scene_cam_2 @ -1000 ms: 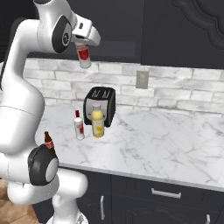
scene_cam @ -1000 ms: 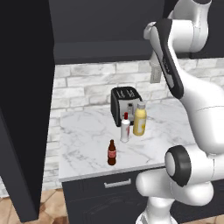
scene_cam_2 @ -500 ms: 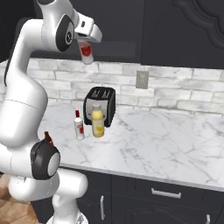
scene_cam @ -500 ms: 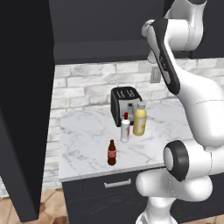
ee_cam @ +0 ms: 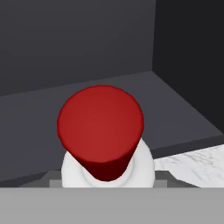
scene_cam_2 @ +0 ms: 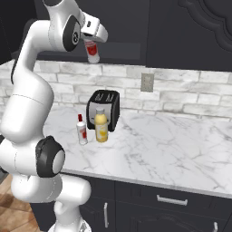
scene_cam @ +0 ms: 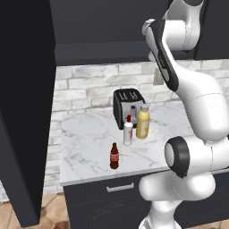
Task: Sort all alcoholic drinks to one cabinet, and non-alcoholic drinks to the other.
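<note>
Bottle [scene_cam_2: 92, 51] hangs over marble counter [scene_cam_2: 158, 149], before cabinet [scene_cam_2: 118, 47].

Base views: we look forward-down from behind arm, left and right, sharing counter [scene_cam: 89, 138] [scene_cam_2: 154, 145] and toaster [scene_cam: 126, 105] [scene_cam_2: 104, 108]. Hand view: close, down onto cap [ee_cam: 100, 127].

Wall: pale grey-white brick backsplash [scene_cam_2: 190, 93] with one light switch plate [scene_cam_2: 147, 82].
Surface: white marble [scene_cam_2: 172, 149] veined in grey.
Lower units: dark drawer fronts [scene_cam_2: 181, 201] with silver handles [scene_cam_2: 170, 200].
Floor: brownish tiles [scene_cam: 51, 210].
Appliance: black toaster [scene_cam: 127, 106] stood against the backsplash.
</note>
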